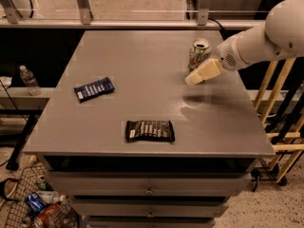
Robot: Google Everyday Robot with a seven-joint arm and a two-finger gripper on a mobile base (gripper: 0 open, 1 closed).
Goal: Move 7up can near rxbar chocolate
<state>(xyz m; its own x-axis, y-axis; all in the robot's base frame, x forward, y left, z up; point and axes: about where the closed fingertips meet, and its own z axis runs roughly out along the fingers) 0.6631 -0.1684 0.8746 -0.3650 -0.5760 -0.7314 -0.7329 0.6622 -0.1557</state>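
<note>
The 7up can (198, 52) stands upright at the far right of the grey table (142, 56), silver-white with green and red markings. The rxbar chocolate (149, 130) lies flat near the front edge in a black-brown wrapper with white lettering. My gripper (197, 76) reaches in from the right on a white arm, its cream fingers (205, 71) pointing down-left. It hovers just right of and in front of the can, overlapping the can's lower right side.
A dark blue wrapped bar (94, 89) lies at the table's left. Drawers (149, 184) sit under the tabletop. Wooden rails (275, 108) stand to the right. A water bottle (29, 80) stands on a low shelf at left, and litter lies on the floor.
</note>
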